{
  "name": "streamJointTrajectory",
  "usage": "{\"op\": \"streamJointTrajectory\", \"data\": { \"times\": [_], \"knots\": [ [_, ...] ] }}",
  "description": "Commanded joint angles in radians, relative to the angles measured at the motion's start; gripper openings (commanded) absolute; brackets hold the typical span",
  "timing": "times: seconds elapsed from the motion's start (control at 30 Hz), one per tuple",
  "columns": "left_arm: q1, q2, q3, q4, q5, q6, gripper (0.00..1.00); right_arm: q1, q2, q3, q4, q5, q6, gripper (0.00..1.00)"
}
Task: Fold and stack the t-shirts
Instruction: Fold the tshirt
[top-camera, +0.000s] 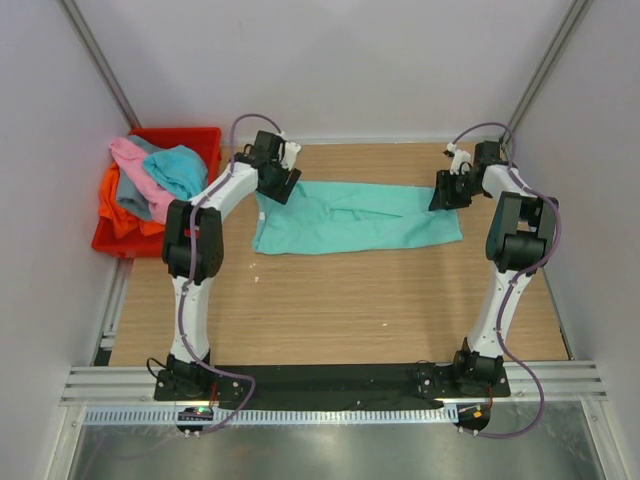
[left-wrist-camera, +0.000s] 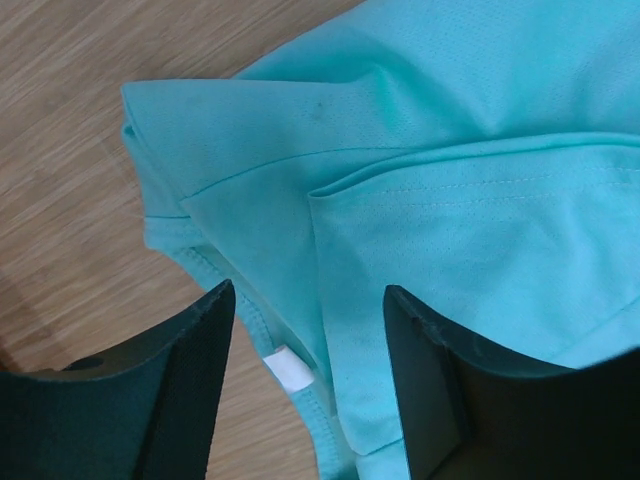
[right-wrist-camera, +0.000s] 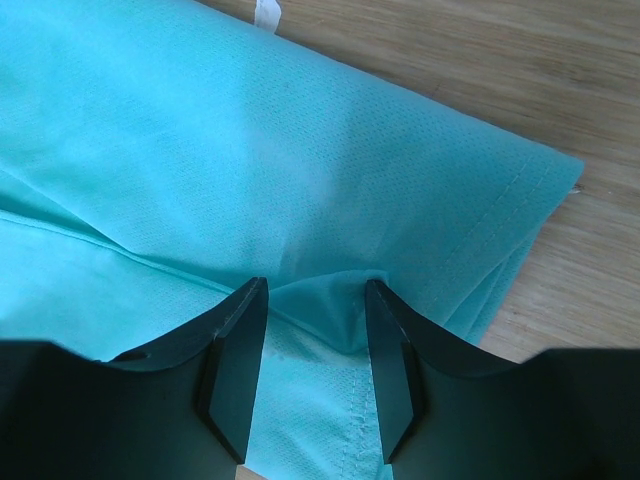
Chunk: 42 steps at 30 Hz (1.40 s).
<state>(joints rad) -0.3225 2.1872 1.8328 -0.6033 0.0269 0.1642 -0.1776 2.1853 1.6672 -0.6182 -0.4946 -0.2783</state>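
The mint green t-shirt (top-camera: 350, 215) lies flat on the wooden table (top-camera: 330, 300), folded into a long band. My left gripper (top-camera: 280, 185) is at its left end, open, its fingers astride the collar edge and a white tag (left-wrist-camera: 288, 367) in the left wrist view (left-wrist-camera: 308, 290). My right gripper (top-camera: 447, 195) is at the shirt's right end, open, low on the cloth. In the right wrist view (right-wrist-camera: 312, 290) a small raised ridge of shirt (right-wrist-camera: 320, 150) stands between the fingers. The pink (top-camera: 135, 165), turquoise (top-camera: 178, 168), orange (top-camera: 115, 210) and grey (top-camera: 130, 195) shirts lie heaped in the bin.
The red plastic bin (top-camera: 180, 133) sits at the table's back left, next to the left arm. Bare wood lies in front of the shirt. White walls close in the back and sides.
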Motion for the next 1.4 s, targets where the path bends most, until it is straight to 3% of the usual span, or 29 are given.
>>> {"op": "streamJointTrajectory", "data": {
  "times": [0.0, 0.43, 0.73, 0.9, 1.1, 1.37],
  "knots": [
    [0.026, 0.04, 0.057, -0.036, 0.048, -0.017, 0.61, 0.004, -0.053, -0.014, -0.037, 0.027, -0.021, 0.5],
    [0.079, 0.1, 0.125, -0.115, 0.199, -0.061, 0.38, 0.004, -0.055, -0.027, -0.031, 0.028, -0.021, 0.49],
    [0.077, 0.037, 0.08, -0.11, 0.26, -0.084, 0.41, 0.004, -0.055, -0.043, -0.017, 0.027, -0.018, 0.49],
    [0.077, 0.045, 0.079, -0.121, 0.28, -0.089, 0.37, 0.004, -0.05, -0.043, -0.017, 0.022, -0.01, 0.49],
    [0.077, 0.043, 0.071, -0.124, 0.283, -0.083, 0.09, 0.004, -0.064, -0.047, -0.021, 0.027, -0.016, 0.49],
    [0.077, 0.049, 0.072, -0.13, 0.28, -0.084, 0.09, 0.004, -0.075, -0.052, -0.026, 0.034, -0.021, 0.48]
  ]
}}
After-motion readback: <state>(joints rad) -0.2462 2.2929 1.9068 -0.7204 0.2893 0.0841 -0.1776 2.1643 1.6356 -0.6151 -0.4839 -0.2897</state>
